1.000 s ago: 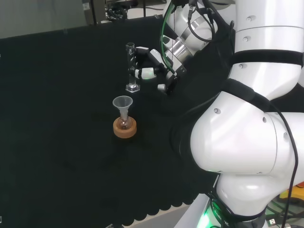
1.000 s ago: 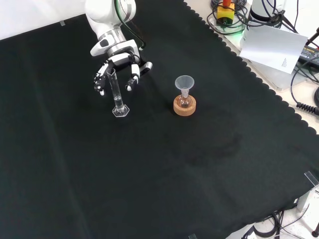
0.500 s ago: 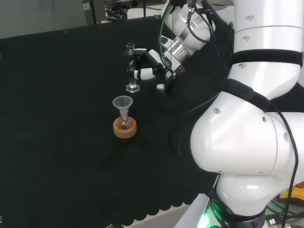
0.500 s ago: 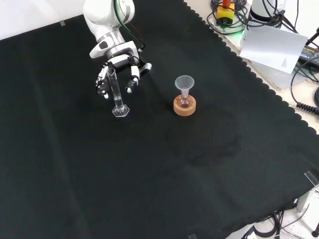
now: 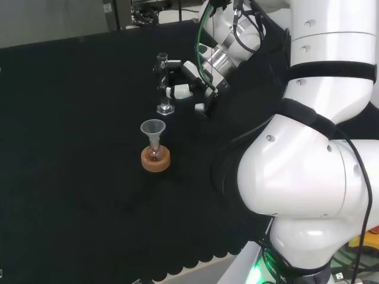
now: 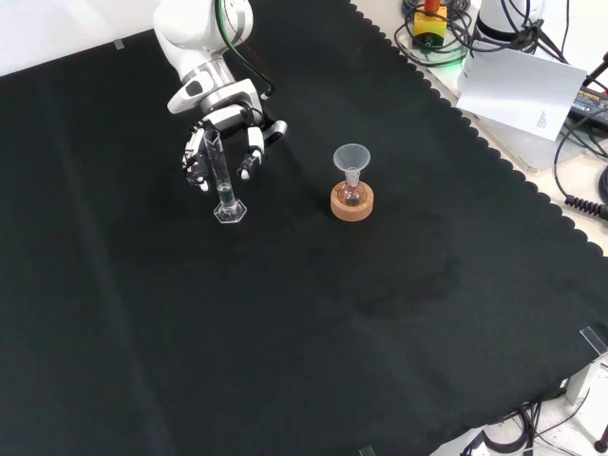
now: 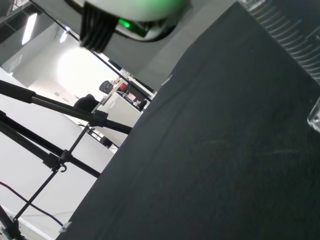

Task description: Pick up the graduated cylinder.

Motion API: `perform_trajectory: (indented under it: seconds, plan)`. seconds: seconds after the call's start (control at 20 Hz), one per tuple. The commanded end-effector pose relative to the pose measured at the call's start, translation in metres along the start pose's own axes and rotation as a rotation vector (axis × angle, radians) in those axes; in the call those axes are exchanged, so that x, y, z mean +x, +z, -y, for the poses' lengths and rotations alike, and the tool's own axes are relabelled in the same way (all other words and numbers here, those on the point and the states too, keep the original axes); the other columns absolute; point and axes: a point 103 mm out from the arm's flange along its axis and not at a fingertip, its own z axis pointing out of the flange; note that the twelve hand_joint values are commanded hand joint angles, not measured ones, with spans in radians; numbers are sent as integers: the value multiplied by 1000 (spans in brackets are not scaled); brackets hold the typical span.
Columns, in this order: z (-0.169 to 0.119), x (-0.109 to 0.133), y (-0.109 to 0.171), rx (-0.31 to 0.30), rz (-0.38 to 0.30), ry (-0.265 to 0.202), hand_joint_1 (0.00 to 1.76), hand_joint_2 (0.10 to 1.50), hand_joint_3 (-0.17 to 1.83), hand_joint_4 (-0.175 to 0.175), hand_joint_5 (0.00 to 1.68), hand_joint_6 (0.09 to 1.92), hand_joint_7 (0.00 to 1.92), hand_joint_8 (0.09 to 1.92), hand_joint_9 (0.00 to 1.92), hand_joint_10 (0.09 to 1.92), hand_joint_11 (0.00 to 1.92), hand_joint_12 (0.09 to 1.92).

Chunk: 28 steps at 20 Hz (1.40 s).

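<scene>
The graduated cylinder, a thin clear tube on a hexagonal foot, stands upright on the black cloth; in the head view the cylinder is left of the arm. The hand sits behind its upper half, fingers spread to either side of the tube with a gap between them and the glass. In the head view the hand reaches the tube from the right, its fingers relaxed and partly bent. The wrist view has the cylinder's ribbed clear wall close by.
A small round flask with a clear funnel in its neck stands on a cork ring, right of the cylinder in the front view; in the head view that cork ring lies nearer than the cylinder. Papers and cables lie beyond the cloth's scalloped edge.
The hand has barely moved, and its fingers still flank the tube. The cylinder and the flask have stayed put.
</scene>
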Motion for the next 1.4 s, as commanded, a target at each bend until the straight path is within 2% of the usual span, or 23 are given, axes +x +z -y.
perform_trajectory:
  seconds: [0.05, 0.8, 1.4]
  plan:
    - [1, -2, 0, 1, 4, 7, 1009, 650, 636, -1, 710, 452, 660, 546, 973, 300, 735, 1113]
    - [-1, -7, 1, 2, -1, 16, 1008, 675, 631, -3, 693, 501, 657, 551, 986, 294, 772, 1098]
    - [-3, -7, 8, 26, -16, 14, 1018, 707, 605, -8, 692, 534, 667, 565, 1017, 284, 843, 1051]
